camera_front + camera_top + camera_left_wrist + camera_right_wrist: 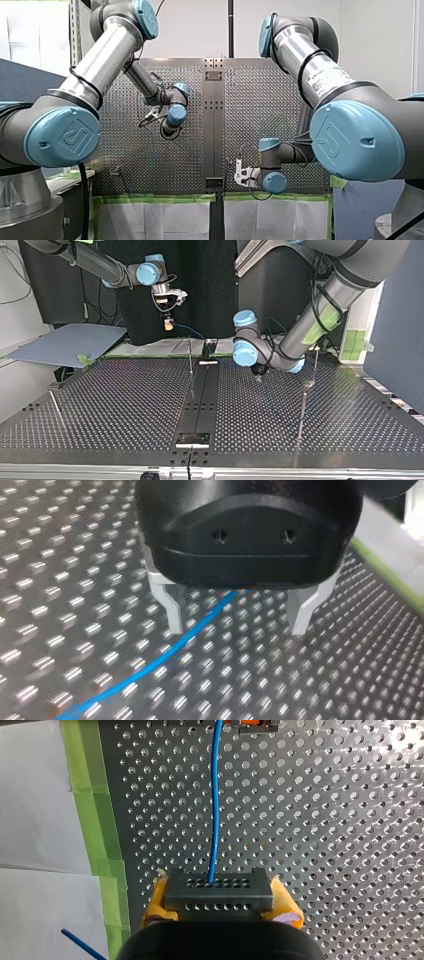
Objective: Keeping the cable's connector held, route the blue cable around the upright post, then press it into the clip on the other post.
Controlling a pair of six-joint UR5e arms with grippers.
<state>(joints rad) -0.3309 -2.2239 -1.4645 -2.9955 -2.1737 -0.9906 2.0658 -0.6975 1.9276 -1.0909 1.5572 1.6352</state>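
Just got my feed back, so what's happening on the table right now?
My right gripper is shut on the connector and holds it up off the table. The cable runs out ahead of it. My left gripper is open and low over the table, with the cable between its fingers but not gripped. In the top view the cable shows on no post, so routing looks not yet begun.

Blue cable beneath wide-parted end effector
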